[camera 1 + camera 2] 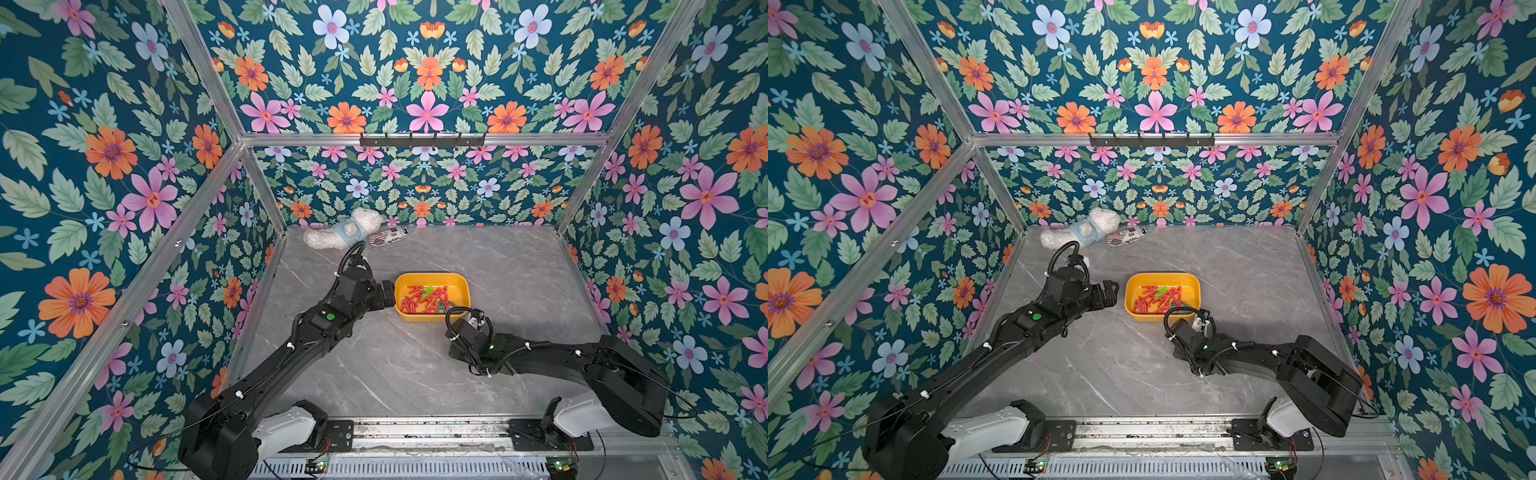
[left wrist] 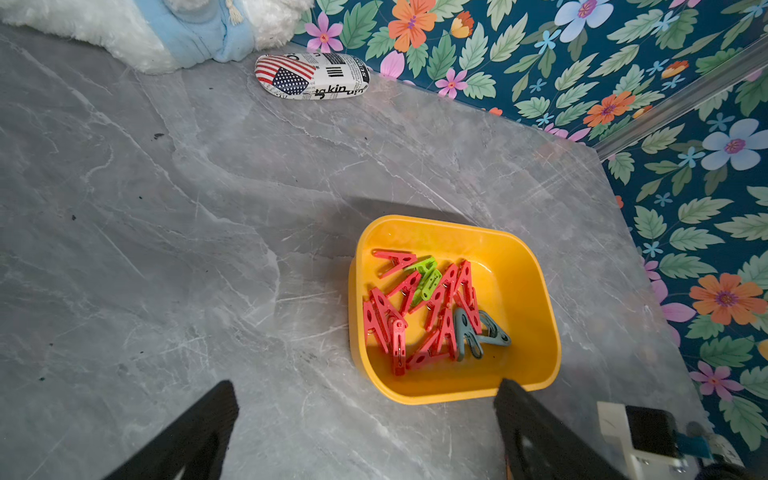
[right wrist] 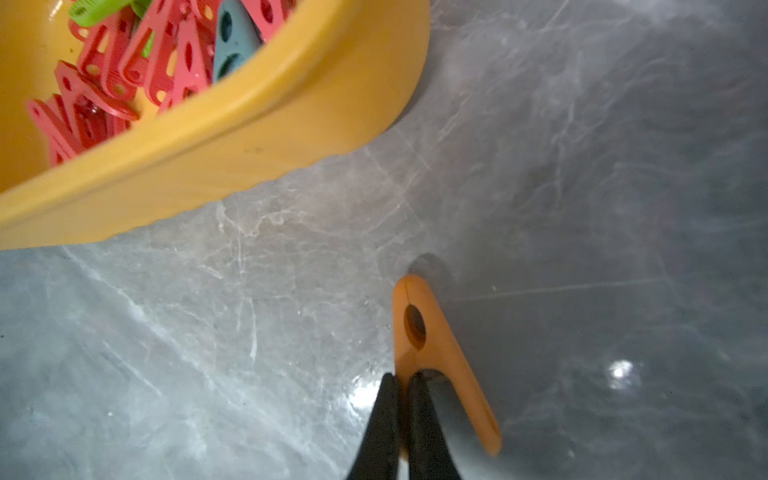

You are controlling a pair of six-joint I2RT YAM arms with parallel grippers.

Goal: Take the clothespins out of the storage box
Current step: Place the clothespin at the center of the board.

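Observation:
The yellow storage box [image 1: 432,276] [image 1: 1163,275] sits mid-table in both top views, with several red clothespins [image 1: 424,300] [image 2: 419,307], a green one and a grey-blue one piled inside. My left gripper [image 1: 388,293] [image 2: 365,386] hovers open and empty just off the box's left wall. In the right wrist view my right gripper [image 3: 402,378] is shut on an orange clothespin [image 3: 440,345], held low over the table outside the box's near wall [image 3: 249,158]. From above, the right wrist [image 1: 478,336] hides that clothespin.
A white plush toy in blue [image 1: 345,235] and a flag-print glasses case [image 1: 388,237] [image 2: 311,77] lie at the table's back left. A black hook rail [image 1: 422,140] hangs on the back frame. Floral walls enclose three sides of the grey marble table [image 1: 519,270].

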